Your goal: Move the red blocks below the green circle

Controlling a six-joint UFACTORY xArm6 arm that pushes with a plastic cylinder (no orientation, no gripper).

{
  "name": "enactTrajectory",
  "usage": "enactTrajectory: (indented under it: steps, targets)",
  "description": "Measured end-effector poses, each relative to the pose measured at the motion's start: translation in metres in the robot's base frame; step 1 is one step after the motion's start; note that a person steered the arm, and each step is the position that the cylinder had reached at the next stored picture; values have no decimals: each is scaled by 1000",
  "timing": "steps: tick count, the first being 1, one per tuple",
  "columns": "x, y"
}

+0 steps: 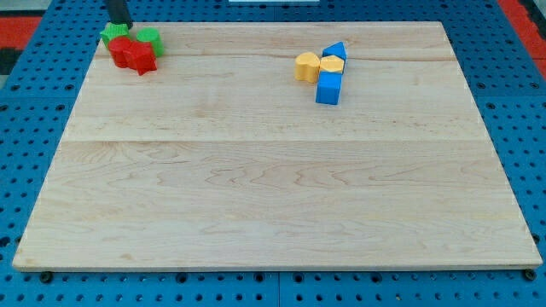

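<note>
At the view's top left corner of the bench (pixel 256 188), my tip (pixel 120 24) stands just behind a tight cluster: a green star-like block (pixel 111 34), two red blocks (pixel 134 54) pressed together in front of it, and the green circle (pixel 150 37) at their right, touching them. The reds sit mostly lower-left of the circle, so they likely need nudging rightward. The rod is my gripper. Well apart, right of centre, lie a yellow heart-like block (pixel 306 66), a yellow hexagon (pixel 332 66), a blue triangle (pixel 335 50) and a blue cube (pixel 328 88), bunched and untouched.

red blocks (pixel 133 54), green circle (pixel 150 37) — pale board (pixel 273 188)
</note>
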State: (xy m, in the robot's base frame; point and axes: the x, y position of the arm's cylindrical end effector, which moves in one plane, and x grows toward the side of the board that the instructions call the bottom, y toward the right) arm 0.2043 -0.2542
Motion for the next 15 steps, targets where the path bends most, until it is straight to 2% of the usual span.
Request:
enactTrajectory:
  steps: [1,3,4,5,6,7,8,9,10,15]
  targets:
    - [14,2]
    - [45,53]
    - [26,106]
    - [-13,107]
    - [-13,102]
    - [-13,-13]
    - [-3,-49]
    - [67,-49]
    - [91,-7]
    - [91,29]
